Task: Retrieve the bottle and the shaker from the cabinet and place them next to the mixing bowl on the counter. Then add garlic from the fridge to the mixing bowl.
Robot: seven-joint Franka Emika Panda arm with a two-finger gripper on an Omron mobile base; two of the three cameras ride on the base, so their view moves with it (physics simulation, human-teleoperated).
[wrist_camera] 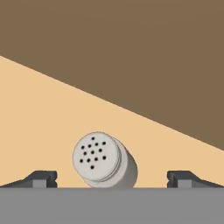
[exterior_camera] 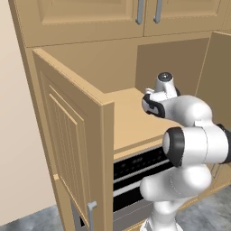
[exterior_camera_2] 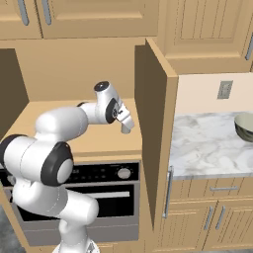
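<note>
- The shaker [wrist_camera: 104, 160] stands on the tan shelf of the cabinet [exterior_camera: 135, 122]; the hand view looks down on its pale perforated top and part of its grey side.
- In the right base view the shaker [exterior_camera_2: 126, 129] shows as a small grey cylinder just below the hand, near the front right of the shelf, beside the cabinet's open right door [exterior_camera_2: 153, 133].
- The gripper [wrist_camera: 111, 178] is directly above the shaker, its two dark fingertips [wrist_camera: 41, 178] spread wide to either side, with clear shelf showing between each tip and the shaker. Nothing is held.
- The step in hand looks like the approach to pick up the shaker: the hand is lined up over it but the tips are not yet around its body.
- The next move likely calls for a straight descent until the tips flank the cylinder's side, then a close. The shaker is small and round, so an off-centre squeeze could tip it or roll it away on the shelf.
- The mixing bowl [exterior_camera_2: 244, 126] sits at the right edge of the right base view on the counter [exterior_camera_2: 207, 148], well apart from the cabinet and past the open door.
- The lift will have to clear that door on the way to the counter.
- Below the shelf sits a dark oven [exterior_camera_2: 106, 190] with a silver knob.
</note>
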